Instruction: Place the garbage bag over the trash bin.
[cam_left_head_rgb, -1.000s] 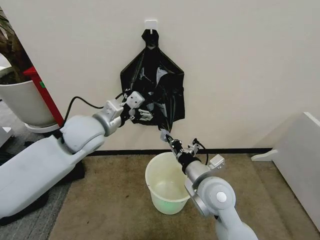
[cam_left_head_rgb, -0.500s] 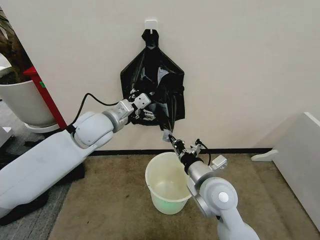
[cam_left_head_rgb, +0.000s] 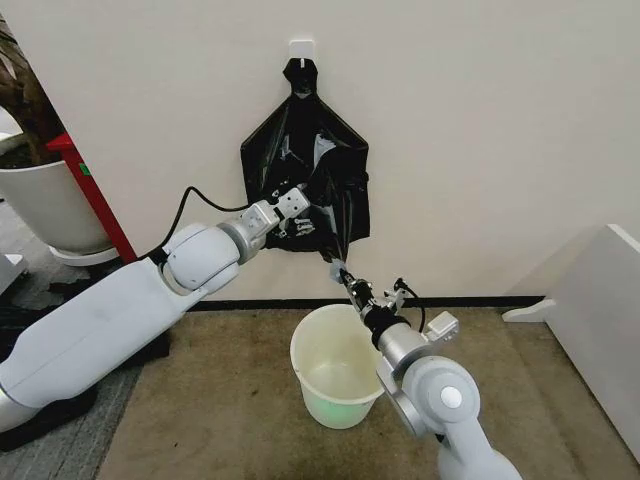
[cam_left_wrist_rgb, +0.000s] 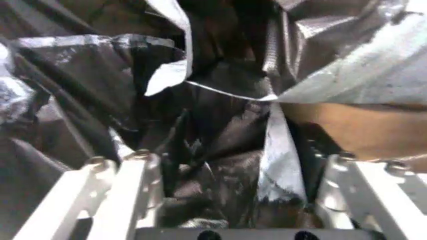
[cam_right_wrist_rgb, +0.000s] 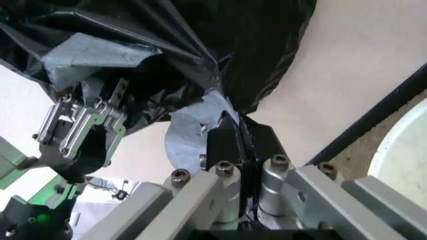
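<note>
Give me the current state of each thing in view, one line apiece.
Garbage bag: hanging on the wall from a hook, crumpled, lower corner pinched.
Trash bin: upright on the carpet, unlined.
Left end effector: open, fingers straddling bag folds.
Right end effector: shut on the bag's lower corner, above the bin.

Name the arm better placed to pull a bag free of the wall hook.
Right, probably. The right hand is shut on a lower corner of the garbage bag, directly above the trash bin. The left hand is open, pushed into the folds.
</note>
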